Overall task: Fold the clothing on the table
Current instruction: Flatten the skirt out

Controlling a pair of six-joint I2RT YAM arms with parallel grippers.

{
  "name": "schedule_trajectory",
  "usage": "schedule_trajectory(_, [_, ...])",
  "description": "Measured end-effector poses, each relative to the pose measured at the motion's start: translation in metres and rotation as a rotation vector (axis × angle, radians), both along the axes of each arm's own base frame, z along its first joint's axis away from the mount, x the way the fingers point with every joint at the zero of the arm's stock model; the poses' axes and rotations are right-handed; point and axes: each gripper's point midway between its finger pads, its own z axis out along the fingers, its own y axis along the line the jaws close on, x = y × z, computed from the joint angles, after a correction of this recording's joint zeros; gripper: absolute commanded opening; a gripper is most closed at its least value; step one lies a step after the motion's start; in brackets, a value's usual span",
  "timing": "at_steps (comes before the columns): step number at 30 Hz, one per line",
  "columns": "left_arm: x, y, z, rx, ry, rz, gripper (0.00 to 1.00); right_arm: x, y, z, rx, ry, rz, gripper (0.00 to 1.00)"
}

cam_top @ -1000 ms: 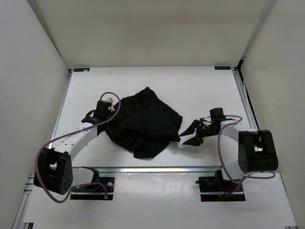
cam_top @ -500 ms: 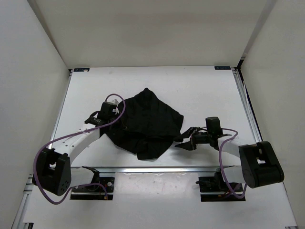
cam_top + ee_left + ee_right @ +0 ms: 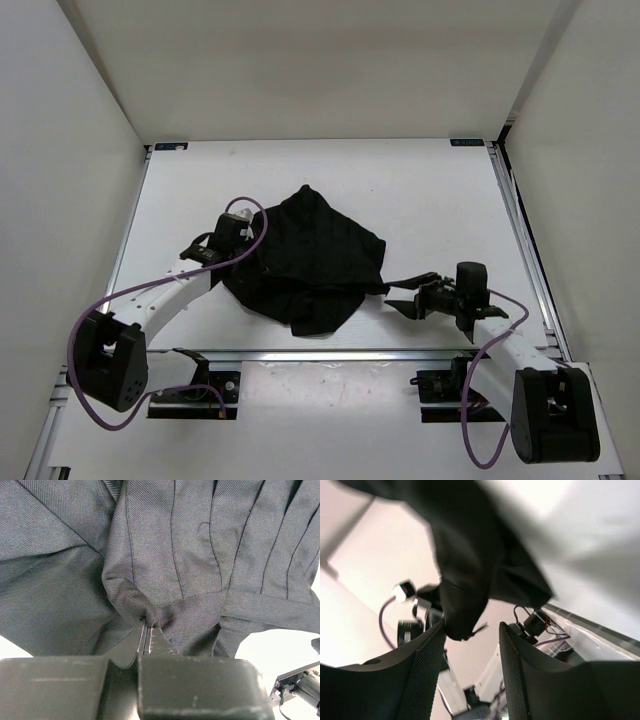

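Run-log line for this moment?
left gripper: shut on clothing | right gripper: open at clothing's right edge | clothing: crumpled on table, unfolded

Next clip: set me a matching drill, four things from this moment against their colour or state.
Things:
1. left claw
2. right claw
3. clothing
4. table

States:
A. white and matte
B. open, fingers apart
C. black, bunched in a creased heap
D. shut, pinching a fold of cloth

Pairs: 1-D; 2-B; 3-C; 4-A
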Motion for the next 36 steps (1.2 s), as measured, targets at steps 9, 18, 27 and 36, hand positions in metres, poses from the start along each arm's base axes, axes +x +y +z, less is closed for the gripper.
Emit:
schedule_trajectory(9, [0.0,0.0,0.001,0.001,0.0,0.0,0.0,-0.009,-0.006,-0.025,-0.032,0.094,-0.066,0.51])
schedule_trajectory(18, [0.002,0.003,0.001,-0.006,0.004,0.016,0.0,0.005,0.001,-0.031,-0.078,0.118,-0.035,0.3])
schedule_trajectory(27, [0.007,0.012,0.01,-0.024,-0.02,0.047,0.0,0.021,0.004,-0.025,-0.193,0.088,0.032,0.0])
schedule_trajectory(36, [0.028,-0.005,0.045,-0.098,-0.093,-0.008,0.0,0.121,-0.041,0.062,-0.605,-0.299,0.209,0.0])
